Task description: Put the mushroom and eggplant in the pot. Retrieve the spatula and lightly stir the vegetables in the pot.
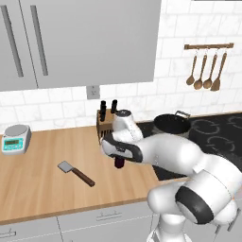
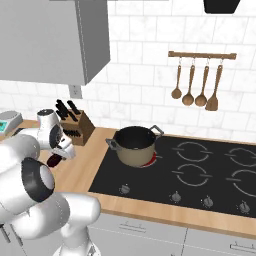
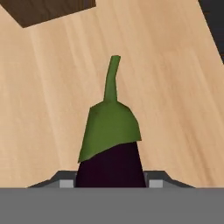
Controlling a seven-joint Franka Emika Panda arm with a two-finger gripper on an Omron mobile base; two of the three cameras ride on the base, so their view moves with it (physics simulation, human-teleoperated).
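My own arm hides most of the eggplant point(image 1: 119, 163); in the hand view my grey gripper body hides its lower body, and my fingertips show on either side.

Light was bright, even and diffuse across all three rendered views, with no visible lamp and no harsh glare. The round beige-tan pot with grey loop handles point(image 2: 136, 145) served as the landmark: its dark interior stayed nearly black, and a small red glow showed just beneath its base. To its left, the light wooden countertop point(image 1: 42, 179) looked flat and almost shadowless. The glossy dark purple eggplant with a green cap point(image 3: 111, 148) lost detail in its darkest part. Edges looked soft and pixelated throughout; straight lines showed no bending near the borders.
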